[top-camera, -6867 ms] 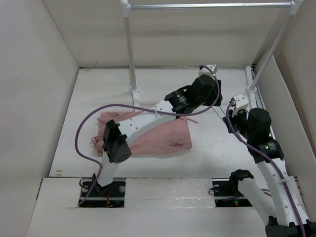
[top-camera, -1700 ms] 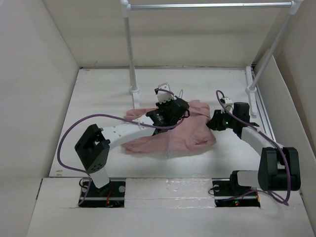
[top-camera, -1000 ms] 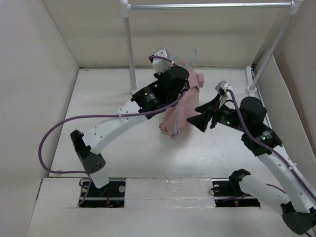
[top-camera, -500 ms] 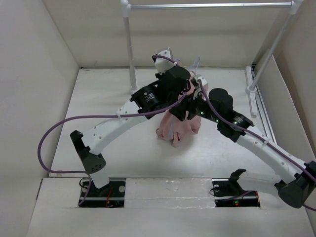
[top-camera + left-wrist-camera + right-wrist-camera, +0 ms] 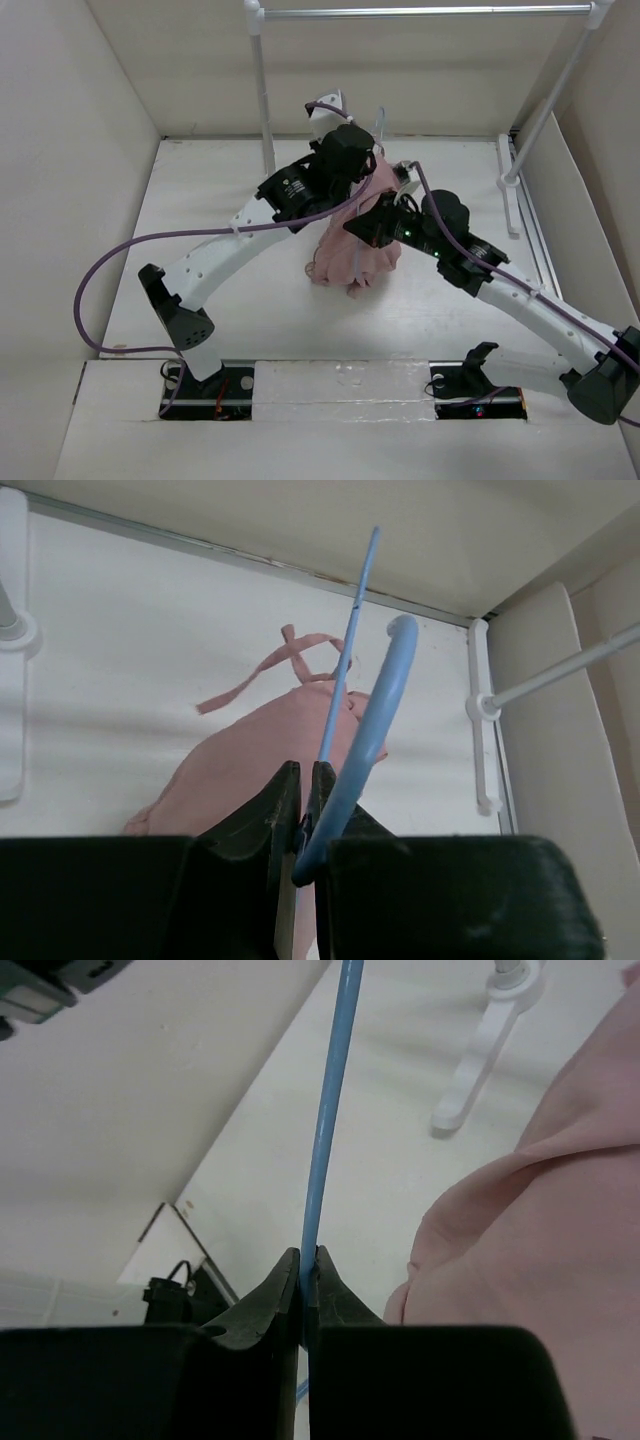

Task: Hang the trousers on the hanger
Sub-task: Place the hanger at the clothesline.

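Observation:
The dusty-pink trousers [image 5: 352, 258] hang in a bunch from the pale blue hanger [image 5: 381, 126], lifted above the table's middle. My left gripper [image 5: 370, 158] is shut on the hanger near its hook; the left wrist view shows the jaws [image 5: 305, 777] pinching the blue wire, with the hook [image 5: 385, 695] sticking up and the trousers [image 5: 260, 770] and drawstring [image 5: 262, 675] below. My right gripper [image 5: 366, 227] is shut on a straight side of the hanger [image 5: 328, 1110], with the trousers [image 5: 540, 1250] draped just to the right of its jaws [image 5: 308, 1258].
A white and metal rail [image 5: 420, 12] spans the back, on a left post [image 5: 263, 100] and a slanted right post [image 5: 545, 105]. The left post's foot [image 5: 480, 1050] stands on the table. White walls close in both sides [image 5: 70, 180].
The trousers went from lying flat on the table to hanging from the raised hanger. In the last half second my right gripper moved left onto the hanger wire and shut on it.

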Robot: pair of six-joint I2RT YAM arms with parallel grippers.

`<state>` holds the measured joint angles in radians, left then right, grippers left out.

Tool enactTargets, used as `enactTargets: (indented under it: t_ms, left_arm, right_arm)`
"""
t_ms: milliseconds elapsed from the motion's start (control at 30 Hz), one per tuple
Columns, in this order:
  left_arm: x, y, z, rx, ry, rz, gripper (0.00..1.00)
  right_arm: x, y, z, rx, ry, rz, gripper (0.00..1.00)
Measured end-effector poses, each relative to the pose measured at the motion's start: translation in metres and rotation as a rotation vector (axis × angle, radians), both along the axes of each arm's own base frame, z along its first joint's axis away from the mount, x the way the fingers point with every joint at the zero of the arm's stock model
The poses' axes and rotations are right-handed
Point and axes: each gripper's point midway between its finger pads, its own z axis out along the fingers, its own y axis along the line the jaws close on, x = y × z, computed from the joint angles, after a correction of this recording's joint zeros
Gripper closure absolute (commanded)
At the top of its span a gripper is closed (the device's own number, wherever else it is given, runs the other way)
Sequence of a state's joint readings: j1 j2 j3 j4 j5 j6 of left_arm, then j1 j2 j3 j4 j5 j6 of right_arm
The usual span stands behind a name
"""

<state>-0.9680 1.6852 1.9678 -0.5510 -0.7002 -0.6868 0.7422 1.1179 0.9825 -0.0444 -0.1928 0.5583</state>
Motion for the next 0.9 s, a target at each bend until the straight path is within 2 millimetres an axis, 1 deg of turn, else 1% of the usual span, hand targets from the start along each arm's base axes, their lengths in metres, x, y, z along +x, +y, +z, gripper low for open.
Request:
enactTargets:
  t_ms: [33, 100, 133, 200, 233, 267, 367, 467, 500, 533, 600, 633, 667, 733, 767, 800, 833, 900]
  left_arm:
    - [0.002, -0.001, 0.001, -0.007, 0.004, -0.016, 0.8]
    - [0.009, 0.001, 0.007, -0.013, -0.005, -0.039, 0.63]
    - [0.014, 0.004, 0.012, -0.02, -0.013, -0.042, 0.51]
    - [0.023, 0.012, 0.025, -0.032, -0.038, -0.044, 0.42]
    - [0.027, 0.016, 0.033, -0.039, -0.053, -0.044, 0.36]
    - [0.028, 0.017, 0.041, -0.047, -0.068, -0.053, 0.33]
    - [0.028, 0.013, 0.071, -0.088, -0.123, -0.086, 0.29]
    - [0.021, 0.009, 0.096, -0.135, -0.173, -0.129, 0.26]
    - [0.018, 0.009, 0.103, -0.15, -0.187, -0.141, 0.21]
    - [0.016, 0.009, 0.108, -0.159, -0.196, -0.151, 0.21]
    - [0.006, 0.012, 0.117, -0.185, -0.219, -0.181, 0.2]
    - [0.001, 0.017, 0.117, -0.184, -0.22, -0.192, 0.19]
    - [-0.006, 0.023, 0.116, -0.182, -0.218, -0.201, 0.16]
    - [-0.02, 0.034, 0.121, -0.192, -0.228, -0.22, 0.15]
    - [-0.026, 0.039, 0.126, -0.202, -0.239, -0.229, 0.15]
    - [-0.035, 0.045, 0.139, -0.226, -0.266, -0.245, 0.15]
    - [-0.036, 0.045, 0.14, -0.227, -0.268, -0.245, 0.15]
    - [-0.042, 0.047, 0.15, -0.247, -0.291, -0.266, 0.15]
  right_arm:
    - [-0.001, -0.003, 0.004, 0.018, 0.007, -0.001, 1.0]
    - [-0.001, -0.011, 0.012, 0.05, 0.026, 0.007, 1.0]
    - [-0.001, -0.015, 0.016, 0.068, 0.031, 0.016, 1.0]
    - [0.005, -0.026, 0.028, 0.106, 0.045, 0.014, 1.0]
    - [0.009, -0.033, 0.035, 0.124, 0.048, 0.011, 1.0]
    - [0.013, -0.038, 0.04, 0.137, 0.047, 0.01, 1.0]
    - [0.022, -0.052, 0.063, 0.174, 0.024, 0.017, 1.0]
    - [0.031, -0.066, 0.083, 0.204, -0.007, 0.021, 1.0]
    - [0.029, -0.066, 0.087, 0.213, -0.008, 0.042, 1.0]
    - [0.039, -0.076, 0.093, 0.218, -0.022, 0.011, 1.0]
    - [0.05, -0.088, 0.1, 0.228, -0.03, -0.005, 1.0]
    - [0.06, -0.097, 0.106, 0.239, -0.041, -0.036, 1.0]
    - [0.072, -0.108, 0.112, 0.249, -0.054, -0.072, 1.0]
    - [0.093, -0.126, 0.116, 0.263, -0.053, -0.138, 1.0]
    - [0.102, -0.132, 0.115, 0.263, -0.049, -0.158, 1.0]
    - [0.11, -0.135, 0.112, 0.261, -0.047, -0.17, 1.0]
    - [0.116, -0.136, 0.11, 0.258, -0.047, -0.175, 1.0]
    - [0.125, -0.136, 0.105, 0.254, -0.037, -0.179, 1.0]
